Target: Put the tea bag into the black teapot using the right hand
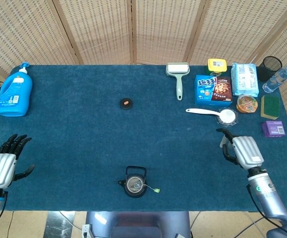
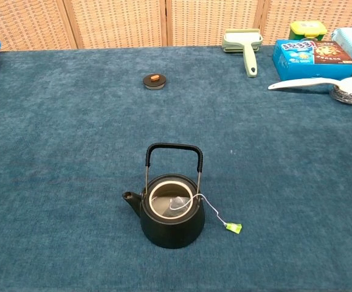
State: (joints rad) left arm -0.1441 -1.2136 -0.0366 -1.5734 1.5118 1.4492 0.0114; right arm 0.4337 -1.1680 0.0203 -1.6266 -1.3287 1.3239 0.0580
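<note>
The black teapot (image 2: 171, 212) (image 1: 134, 183) stands lidless near the table's front edge with its handle upright. The tea bag (image 2: 177, 204) lies inside it; its string hangs over the rim and the green tag (image 2: 233, 227) rests on the cloth at the pot's right. In the head view my right hand (image 1: 241, 150) hovers at the right side of the table, far from the pot, holding nothing, fingers curled downward. My left hand (image 1: 3, 161) stays at the left edge with fingers spread and nothing in it. Neither hand appears in the chest view.
The teapot lid (image 2: 154, 80) lies mid-table. A lint roller (image 1: 177, 75), snack box (image 1: 212, 89), white spoon (image 1: 212, 113), jelly cup (image 1: 247, 103), purple box (image 1: 272, 128) and sponge (image 1: 270, 106) crowd the right back. A blue detergent bottle (image 1: 15, 92) stands at the left back.
</note>
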